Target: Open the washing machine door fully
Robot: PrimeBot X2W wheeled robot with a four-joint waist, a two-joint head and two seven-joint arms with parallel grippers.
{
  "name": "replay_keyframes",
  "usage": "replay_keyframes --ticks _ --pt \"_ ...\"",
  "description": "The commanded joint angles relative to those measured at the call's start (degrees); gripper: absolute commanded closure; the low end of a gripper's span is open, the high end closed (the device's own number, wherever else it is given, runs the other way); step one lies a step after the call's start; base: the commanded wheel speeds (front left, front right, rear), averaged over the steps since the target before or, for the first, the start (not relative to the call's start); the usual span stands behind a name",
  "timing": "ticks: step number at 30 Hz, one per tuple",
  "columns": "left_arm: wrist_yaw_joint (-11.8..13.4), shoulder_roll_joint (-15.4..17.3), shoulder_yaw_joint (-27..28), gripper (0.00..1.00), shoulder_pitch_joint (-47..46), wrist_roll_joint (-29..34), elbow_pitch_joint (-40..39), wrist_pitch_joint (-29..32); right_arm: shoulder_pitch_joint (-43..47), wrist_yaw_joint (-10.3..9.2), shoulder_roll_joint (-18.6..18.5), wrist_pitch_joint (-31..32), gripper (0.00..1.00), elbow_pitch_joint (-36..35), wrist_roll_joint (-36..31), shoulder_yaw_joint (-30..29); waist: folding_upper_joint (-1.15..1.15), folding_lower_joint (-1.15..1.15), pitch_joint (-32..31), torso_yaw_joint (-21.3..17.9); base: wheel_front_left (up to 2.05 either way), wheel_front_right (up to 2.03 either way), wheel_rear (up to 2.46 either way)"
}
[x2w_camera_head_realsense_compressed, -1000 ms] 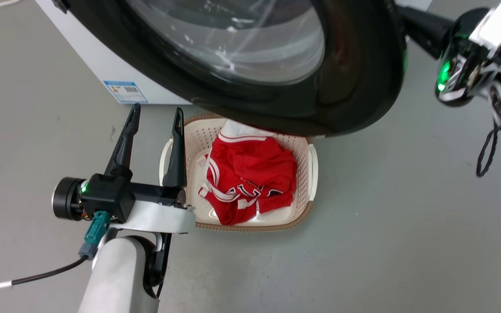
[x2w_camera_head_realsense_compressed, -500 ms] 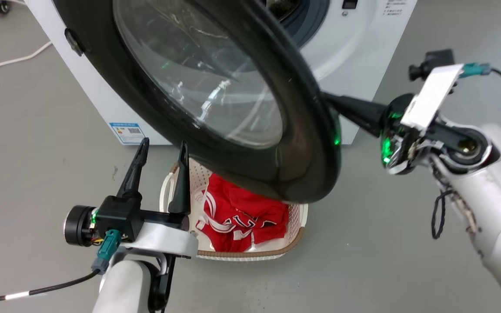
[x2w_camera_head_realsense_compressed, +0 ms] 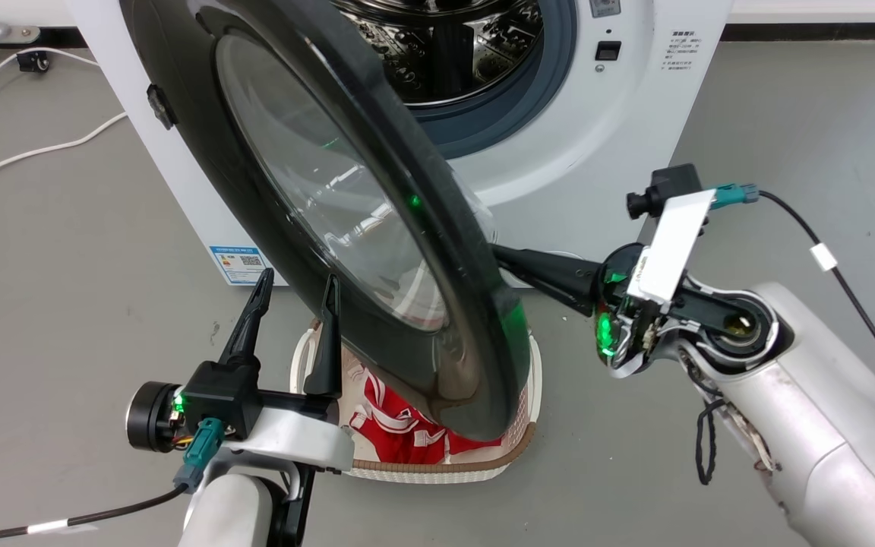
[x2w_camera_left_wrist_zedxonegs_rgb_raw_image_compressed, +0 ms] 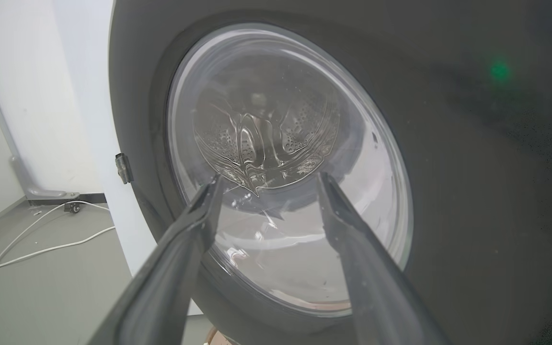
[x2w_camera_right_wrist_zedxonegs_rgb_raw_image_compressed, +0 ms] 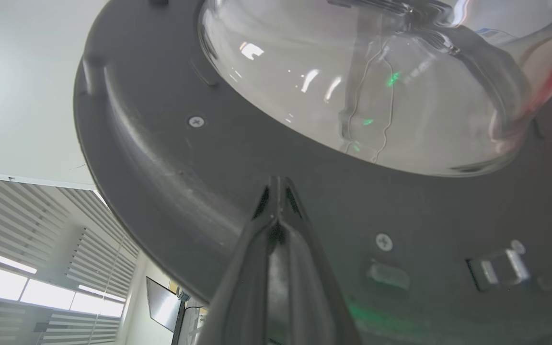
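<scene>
The washing machine door (x2w_camera_head_realsense_compressed: pixel 346 228) is pressed from behind by the right gripper (x2w_camera_right_wrist_zedxonegs_rgb_raw_image_compressed: pixel 276 186), fingers pinched together. A steady outward sweep is wanted, with the splayed left gripper (x2w_camera_head_realsense_compressed: pixel 297 279) kept clear.

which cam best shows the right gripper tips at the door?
Right wrist view: the right gripper is shut, tips at the inner face of the door, below the glass. Head view: its fingers run behind the door rim, tips hidden. Left wrist view faces the door's outer side.
</scene>
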Motion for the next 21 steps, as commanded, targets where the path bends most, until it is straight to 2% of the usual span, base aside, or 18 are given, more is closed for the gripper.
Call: replay_keyframes --ticks 1,7,10,15,21 --pt "0.2 0.0 0.0 0.00 0.8 -0.1 0.0 -0.2 1.1 0.00 0.8 0.0 1.00 -0.9 0.1 0.4 0.00 0.01 0.0 0.0 0.00 0.00 0.00" --pt "0.4 0.0 -0.2 0.00 1.1 -0.4 0.0 -0.2 2.3 0.00 1.3 -1.3 1.00 -2.4 -0.2 0.9 0.00 0.01 -0.3 0.2 0.00 0.00 0.00" --pt "0.5 0.0 -0.2 0.00 1.3 -0.4 0.0 -0.2 2.8 0.00 1.3 -4.1 1.00 -3.0 -1.0 -0.1 0.00 0.01 -0.3 0.3 0.00 0.00 0.00" --pt "0.6 0.0 -0.1 0.00 1.7 -0.6 0.0 -0.2 4.5 0.00 0.9 -11.3 1.00 -3.5 -3.8 -2.7 0.00 0.01 -0.5 0.1 0.00 0.00 0.00" --pt "0.9 0.0 0.2 0.00 2.0 -0.8 0.1 -0.2 8.8 0.00 -0.1 -20.6 1.00 -6.1 -4.9 -8.8 0.00 0.01 -1.0 -0.3 0.00 0.00 0.00"
